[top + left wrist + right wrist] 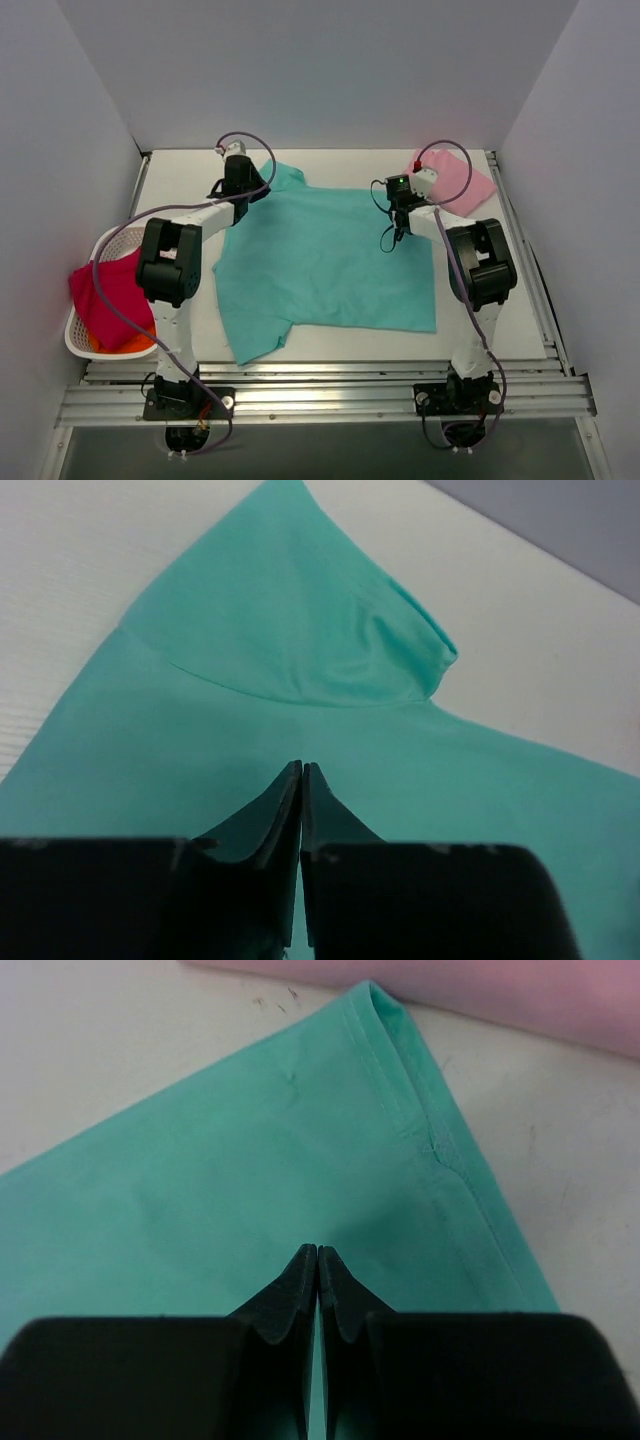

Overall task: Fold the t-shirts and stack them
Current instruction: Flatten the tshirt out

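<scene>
The teal-green t-shirt point(325, 265) lies spread flat mid-table, its sleeves toward the left and its hem toward the right. The pale pink t-shirt point(462, 180) lies folded at the back right. My left gripper point(245, 192) is shut over the shirt's far-left shoulder, just short of the sleeve point(300, 610); its fingertips point(301, 765) meet with no cloth between them. My right gripper point(400, 210) is shut over the far hem corner point(395, 1050), its tips point(317, 1248) together above the teal fabric. The pink shirt's edge point(500, 985) lies just beyond that corner.
A white lattice basket point(88, 345) stands at the left table edge holding red cloth point(110, 295) and some orange cloth. Grey walls close in the back and both sides. A metal rail point(320, 395) runs along the near edge.
</scene>
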`<control>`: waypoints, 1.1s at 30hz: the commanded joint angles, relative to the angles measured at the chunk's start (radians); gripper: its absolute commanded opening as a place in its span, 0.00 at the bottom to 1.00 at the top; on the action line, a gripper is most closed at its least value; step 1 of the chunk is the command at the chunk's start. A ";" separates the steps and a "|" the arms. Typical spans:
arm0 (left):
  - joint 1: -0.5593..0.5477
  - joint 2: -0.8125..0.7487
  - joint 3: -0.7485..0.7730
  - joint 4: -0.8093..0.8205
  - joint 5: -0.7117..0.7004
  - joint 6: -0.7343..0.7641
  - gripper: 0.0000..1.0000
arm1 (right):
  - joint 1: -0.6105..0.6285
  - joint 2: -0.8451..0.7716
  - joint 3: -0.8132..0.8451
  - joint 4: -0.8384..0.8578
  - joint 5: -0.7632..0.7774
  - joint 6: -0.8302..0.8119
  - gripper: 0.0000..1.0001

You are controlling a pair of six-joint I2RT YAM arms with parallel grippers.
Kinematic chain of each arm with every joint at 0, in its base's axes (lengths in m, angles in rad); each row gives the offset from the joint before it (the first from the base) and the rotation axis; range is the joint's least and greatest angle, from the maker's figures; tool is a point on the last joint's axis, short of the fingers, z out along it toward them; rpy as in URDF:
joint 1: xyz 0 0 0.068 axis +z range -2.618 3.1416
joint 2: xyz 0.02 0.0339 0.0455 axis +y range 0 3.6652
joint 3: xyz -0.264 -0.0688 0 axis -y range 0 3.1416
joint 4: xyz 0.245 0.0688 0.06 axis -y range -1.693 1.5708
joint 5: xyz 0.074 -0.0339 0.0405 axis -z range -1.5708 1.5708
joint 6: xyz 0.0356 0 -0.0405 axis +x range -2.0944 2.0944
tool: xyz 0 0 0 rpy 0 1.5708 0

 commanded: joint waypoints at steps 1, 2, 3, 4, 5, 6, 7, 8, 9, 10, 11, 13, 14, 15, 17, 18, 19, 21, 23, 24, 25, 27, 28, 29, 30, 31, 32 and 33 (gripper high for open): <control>0.011 0.071 0.156 -0.070 0.086 -0.005 0.07 | -0.026 0.052 0.078 -0.058 -0.005 0.024 0.00; 0.016 0.115 0.183 -0.084 0.101 -0.008 0.04 | -0.029 0.085 0.111 -0.072 -0.009 0.024 0.00; 0.019 0.135 0.206 -0.105 0.109 -0.010 0.04 | -0.030 0.101 0.127 -0.075 -0.011 0.023 0.00; 0.023 0.154 0.240 -0.112 0.135 -0.011 0.04 | -0.036 0.122 0.142 -0.080 -0.012 0.022 0.00; 0.029 0.180 0.250 -0.112 0.150 -0.014 0.04 | -0.038 0.133 0.166 -0.083 -0.015 0.021 0.00; 0.033 0.192 0.260 -0.112 0.155 -0.016 0.04 | -0.041 0.144 0.180 -0.084 -0.018 0.019 0.00; 0.037 0.201 0.266 -0.109 0.158 -0.017 0.04 | -0.045 0.167 0.196 -0.084 -0.022 0.019 0.00; 0.040 0.216 0.278 -0.109 0.160 -0.019 0.04 | -0.049 0.179 0.211 -0.093 -0.026 0.018 0.00; 0.048 0.224 0.284 -0.106 0.163 -0.020 0.04 | -0.052 0.195 0.252 -0.099 -0.029 0.016 0.00; 0.052 0.230 0.290 -0.106 0.164 -0.022 0.04 | -0.053 0.210 0.272 -0.106 -0.032 0.012 0.00; 0.056 0.243 0.301 -0.106 0.164 -0.026 0.04 | -0.058 0.240 0.295 -0.119 -0.038 0.010 0.00; 0.069 0.253 0.313 -0.115 0.160 -0.030 0.04 | -0.064 0.285 0.366 -0.132 -0.067 0.009 0.00; 0.072 0.263 0.327 -0.121 0.152 -0.031 0.04 | -0.067 0.296 0.387 -0.139 -0.077 0.006 0.00; 0.079 0.267 0.336 -0.138 0.135 -0.033 0.04 | -0.069 0.310 0.435 -0.146 -0.087 0.004 0.00; 0.086 0.284 0.362 -0.159 0.118 -0.040 0.04 | -0.073 0.346 0.484 -0.164 -0.098 -0.005 0.00; 0.097 0.290 0.372 -0.167 0.115 -0.045 0.04 | -0.076 0.374 0.534 -0.173 -0.104 -0.007 0.00; 0.100 0.304 0.378 -0.167 0.114 -0.049 0.04 | -0.078 0.386 0.558 -0.187 -0.109 -0.011 0.00; 0.114 0.322 0.410 -0.212 0.111 -0.060 0.04 | -0.084 0.420 0.617 -0.196 -0.129 -0.014 0.00; 0.123 0.353 0.436 -0.231 0.120 -0.072 0.03 | -0.087 0.439 0.651 -0.207 -0.135 -0.016 0.00; 0.126 0.362 0.447 -0.236 0.126 -0.074 0.03 | -0.088 0.446 0.662 -0.207 -0.140 -0.017 0.00; 0.129 0.379 0.465 -0.236 0.133 -0.076 0.02 | -0.090 0.458 0.680 -0.205 -0.149 -0.019 0.00; 0.131 0.401 0.491 -0.248 0.158 -0.071 0.02 | -0.090 0.475 0.702 -0.205 -0.158 -0.020 0.00; 0.129 0.431 0.535 -0.263 0.166 -0.066 0.02 | -0.092 0.497 0.716 -0.207 -0.163 -0.020 0.00; 0.131 0.450 0.568 -0.279 0.198 -0.063 0.02 | -0.092 0.508 0.743 -0.207 -0.173 -0.020 0.00; 0.132 0.471 0.602 -0.329 0.210 -0.062 0.02 | -0.092 0.518 0.754 -0.207 -0.183 -0.019 0.00; 0.135 0.515 0.688 -0.367 0.218 -0.057 0.02 | -0.092 0.531 0.763 -0.202 -0.192 -0.019 0.00; 0.135 0.539 0.738 -0.465 0.216 -0.051 0.02 | -0.092 0.531 0.760 -0.190 -0.202 -0.020 0.00; 0.135 0.563 0.789 -0.504 0.216 -0.046 0.02 | -0.090 0.522 0.754 -0.173 -0.212 -0.022 0.00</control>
